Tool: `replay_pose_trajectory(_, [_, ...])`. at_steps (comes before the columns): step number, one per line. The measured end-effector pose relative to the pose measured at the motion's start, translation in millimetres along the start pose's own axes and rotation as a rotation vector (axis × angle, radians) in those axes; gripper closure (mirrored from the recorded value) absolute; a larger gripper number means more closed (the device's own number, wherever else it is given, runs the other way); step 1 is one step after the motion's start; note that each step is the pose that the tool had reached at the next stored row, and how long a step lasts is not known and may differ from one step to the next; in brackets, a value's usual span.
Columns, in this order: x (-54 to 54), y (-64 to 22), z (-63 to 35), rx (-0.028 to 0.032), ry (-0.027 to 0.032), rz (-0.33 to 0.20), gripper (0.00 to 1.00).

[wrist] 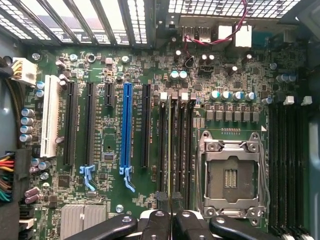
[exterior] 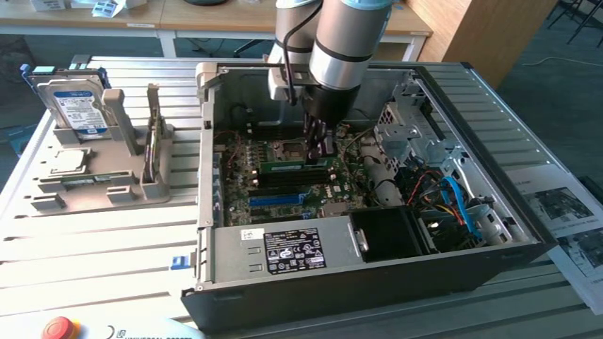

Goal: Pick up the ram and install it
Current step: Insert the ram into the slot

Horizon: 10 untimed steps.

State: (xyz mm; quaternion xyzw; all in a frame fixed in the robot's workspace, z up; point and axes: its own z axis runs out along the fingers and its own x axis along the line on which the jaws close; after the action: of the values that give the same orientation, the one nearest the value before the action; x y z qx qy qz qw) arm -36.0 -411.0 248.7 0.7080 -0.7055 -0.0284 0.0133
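Inside the open black computer case [exterior: 377, 300] on the slatted metal desk [exterior: 94, 247], I see my end effector [exterior: 318, 152] clamped on the long thin green ram stick [exterior: 294, 167], which stands on edge along the black memory slots [wrist: 182, 145], just beside the silver processor socket [wrist: 229, 177]; whether it is seated I cannot tell.

A hard drive [exterior: 75, 106] stands in a grey rack [exterior: 94, 194], on the exterior view's left of the open computer case [exterior: 377, 289]. Inside the case are a power supply [exterior: 282, 251] and a blue slot [wrist: 126, 125].
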Motion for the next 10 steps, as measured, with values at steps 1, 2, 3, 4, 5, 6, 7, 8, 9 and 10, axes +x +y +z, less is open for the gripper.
replay_pose_trajectory(1, [0.0,0.0,0.0,0.0,0.0002,0.0,0.88])
replay_pose_trajectory(2, [0.0,0.0,0.0,-0.0001,0.0002,0.0,0.88])
replay_pose_trajectory(3, [0.0,0.0,0.0,-0.0001,0.0002,0.0,0.88])
replay_pose_trajectory(4, [0.0,0.0,0.2,0.0,0.0,0.0,0.88])
replay_pose_trajectory(5, [0.0,0.0,0.2,0.0,-0.0001,0.0,0.88])
replay_pose_trajectory(6, [0.0,0.0,0.2,0.0,-0.0001,0.0,0.88])
replay_pose_trajectory(7, [0.0,0.0,0.2,0.0,-0.0001,0.0,0.88])
replay_pose_trajectory(8, [0.0,0.0,0.2,0.0,0.0,0.0,0.88])
replay_pose_trajectory(9, [0.0,0.0,0.4,0.0,-0.0002,0.0,0.88])
replay_pose_trajectory(10, [0.0,-0.1,0.8,0.0001,-0.0003,0.0,0.88])
